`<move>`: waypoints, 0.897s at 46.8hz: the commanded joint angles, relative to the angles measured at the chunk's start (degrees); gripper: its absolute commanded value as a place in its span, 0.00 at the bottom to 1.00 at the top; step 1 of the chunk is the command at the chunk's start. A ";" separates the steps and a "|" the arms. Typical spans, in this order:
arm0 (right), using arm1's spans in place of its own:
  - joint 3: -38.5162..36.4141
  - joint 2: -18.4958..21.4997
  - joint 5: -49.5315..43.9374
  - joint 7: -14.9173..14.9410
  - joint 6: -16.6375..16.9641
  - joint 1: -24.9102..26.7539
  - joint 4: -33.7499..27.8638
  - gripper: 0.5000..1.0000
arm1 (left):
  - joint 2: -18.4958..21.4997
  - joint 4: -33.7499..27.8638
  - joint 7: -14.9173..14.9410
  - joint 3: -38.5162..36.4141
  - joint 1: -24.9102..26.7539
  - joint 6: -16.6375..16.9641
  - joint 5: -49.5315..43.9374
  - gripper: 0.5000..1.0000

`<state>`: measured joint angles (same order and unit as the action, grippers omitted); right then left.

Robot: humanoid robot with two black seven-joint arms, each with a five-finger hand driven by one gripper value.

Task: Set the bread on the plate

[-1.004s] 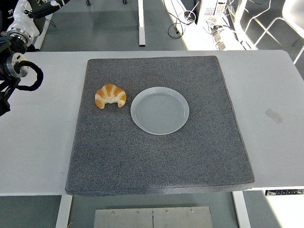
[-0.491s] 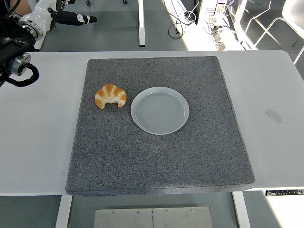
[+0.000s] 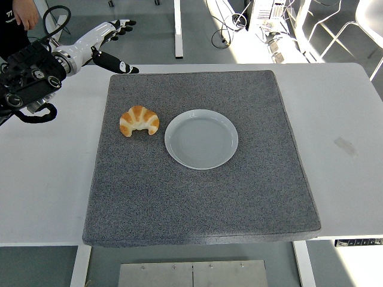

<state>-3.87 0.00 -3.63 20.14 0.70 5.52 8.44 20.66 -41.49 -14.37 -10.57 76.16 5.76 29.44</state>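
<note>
My left hand [image 3: 106,40] reaching in toward the bread [image 3: 139,120].
It has swung forward over the table's [image 3: 48,167] far-left corner, fingers [image 3: 122,24] spread, empty; plate [image 3: 201,139] bare.

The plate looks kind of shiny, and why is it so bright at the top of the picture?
In the head view, the plate shows only a soft sheen along its rim, no harsh glare. Sunlight washes out the floor at the top right, so detail there is lost. The croissant and gray mat are evenly lit and sharp, and the left hand also looks sharp.
</note>
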 commanded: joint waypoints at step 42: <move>0.00 0.00 0.03 -0.01 0.00 0.01 0.00 1.00 | 0.08 -5.62 2.24 -10.34 1.53 -5.76 10.63 0.94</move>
<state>-3.87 0.00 -3.62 20.13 0.70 5.54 8.44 20.72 -47.07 -12.13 -20.92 77.57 0.09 38.03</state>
